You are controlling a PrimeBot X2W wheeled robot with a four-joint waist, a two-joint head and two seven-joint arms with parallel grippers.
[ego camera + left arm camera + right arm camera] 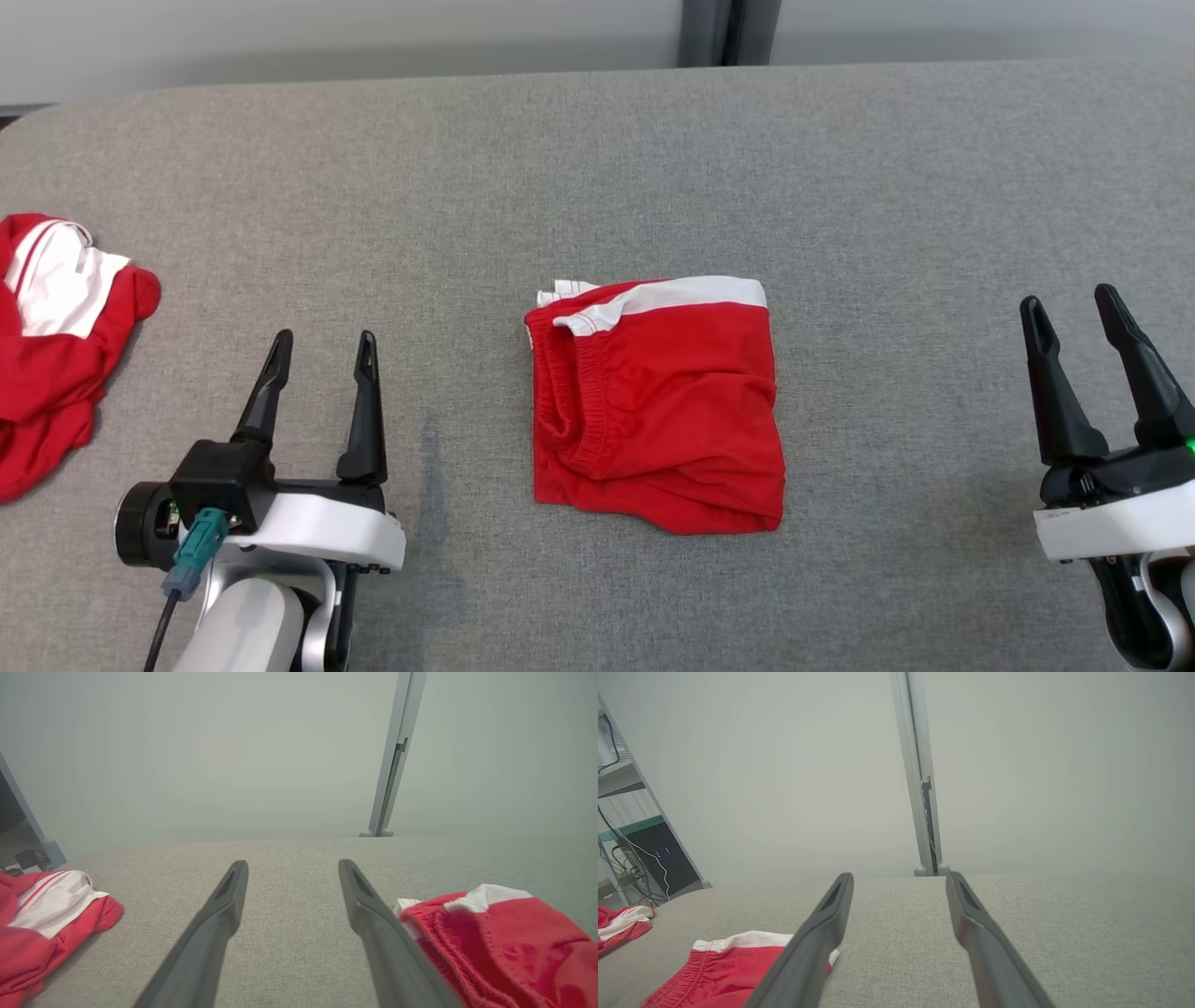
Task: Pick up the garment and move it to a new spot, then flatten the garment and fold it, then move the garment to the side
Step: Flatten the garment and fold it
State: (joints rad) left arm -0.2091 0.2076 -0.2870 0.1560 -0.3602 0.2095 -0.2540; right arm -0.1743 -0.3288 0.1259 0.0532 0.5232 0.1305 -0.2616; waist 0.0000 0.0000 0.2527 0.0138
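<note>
Fingers of the left gripper and the right gripper stand spread wide and empty, flanking the red shorts, which lie at the middle of the grey tabletop, touching neither. The shorts look light, soft and limp, likely to sag and unfold if lifted, so a pinch through all layers at the thicker elastic waistband on their left edge, and another at the opposite edge, seems safest. They are bright red with a white band along the far edge, folded into a rough, wrinkled square.
</note>
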